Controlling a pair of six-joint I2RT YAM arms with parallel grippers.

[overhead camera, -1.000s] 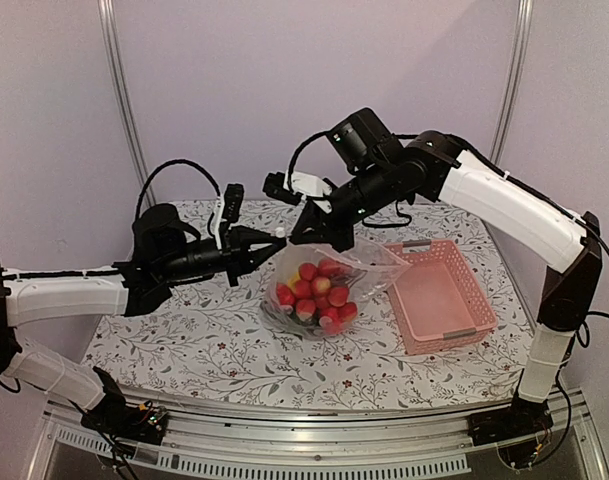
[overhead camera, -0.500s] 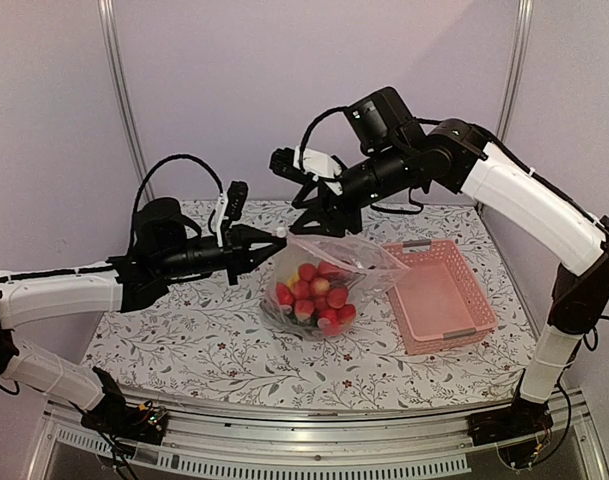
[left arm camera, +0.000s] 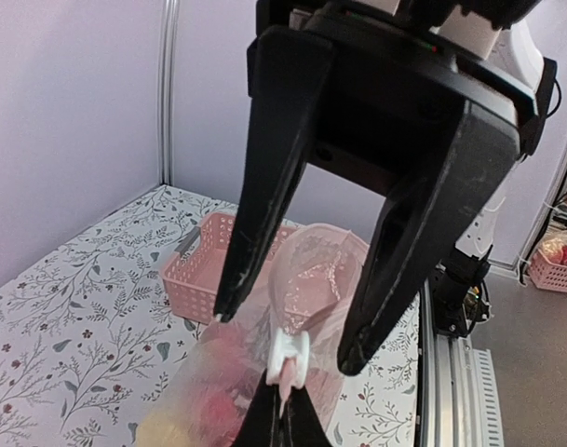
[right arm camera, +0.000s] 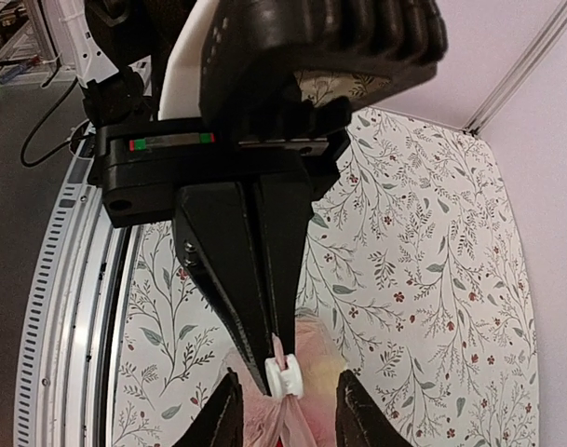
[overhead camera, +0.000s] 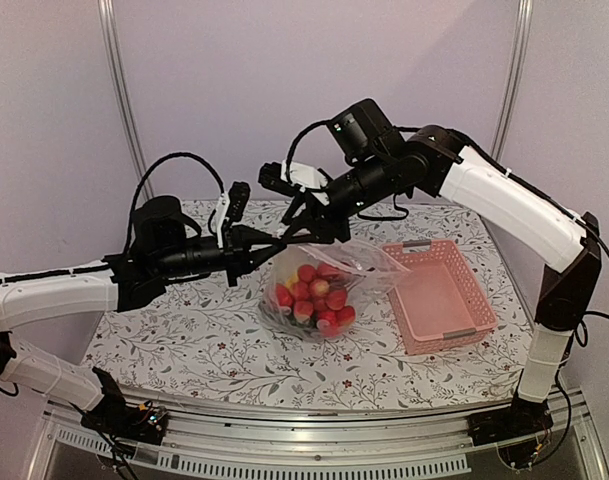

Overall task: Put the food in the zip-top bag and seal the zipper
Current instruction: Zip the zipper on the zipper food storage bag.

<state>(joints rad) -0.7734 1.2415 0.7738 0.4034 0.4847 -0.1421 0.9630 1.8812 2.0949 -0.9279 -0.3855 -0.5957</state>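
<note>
The clear zip-top bag (overhead camera: 329,272) lies mid-table with the food (overhead camera: 314,296) inside, mostly red pieces and one yellow. My left gripper (overhead camera: 276,238) is shut on the bag's mouth edge at its left end and holds it up. In the left wrist view my left gripper (left arm camera: 285,399) pinches the edge just behind the zipper's white slider (left arm camera: 290,357). My right gripper (overhead camera: 302,222) is open. In the right wrist view my right gripper (right arm camera: 290,396) straddles the slider (right arm camera: 285,377) without touching it.
The pink slotted basket (overhead camera: 439,295) stands empty to the right of the bag and also shows in the left wrist view (left arm camera: 204,265). The floral tablecloth (overhead camera: 184,330) covers the table. The metal rail (overhead camera: 314,440) runs along the near edge.
My right gripper lifted off the bag, then moved left and down to the slider at my left gripper's tip. The left arm and the bag have stayed in place.
</note>
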